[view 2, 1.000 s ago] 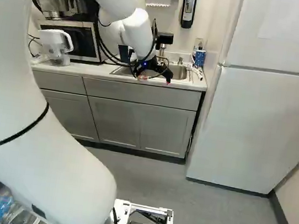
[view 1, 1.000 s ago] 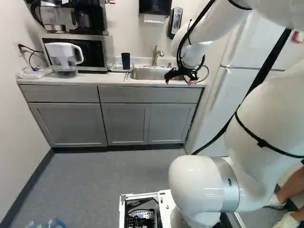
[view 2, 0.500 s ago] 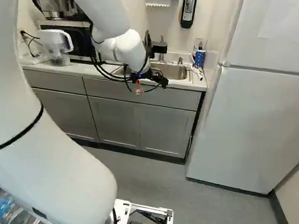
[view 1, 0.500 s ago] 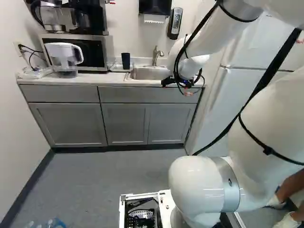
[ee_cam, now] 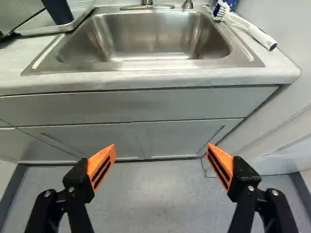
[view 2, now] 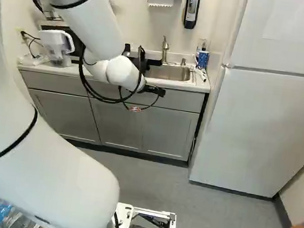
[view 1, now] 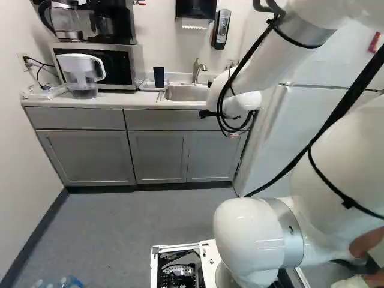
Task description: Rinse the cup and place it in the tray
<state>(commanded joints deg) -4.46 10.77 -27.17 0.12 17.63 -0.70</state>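
Backed off from the sink (ee_cam: 165,36), the white arm (view 2: 124,74) now sits nearer its base than it did a half second ago, while the dark cup (view 1: 158,77) hasn't budged. That cup is in the tray (ee_cam: 51,30), beside the sink on the desk (view 1: 114,101); it looks upright, as far as I can tell with its top cut off in the wrist view. Just behind the basin stands the faucet (view 1: 197,71), and a brush (ee_cam: 251,31) lies on the other side. The tool (ee_cam: 161,145) has its fingers wide apart, orange pads (ee_cam: 101,166) facing, nothing between. I'd say the placing is done and this is the retreat. Next it need only draw clear of the desk edge and settle.
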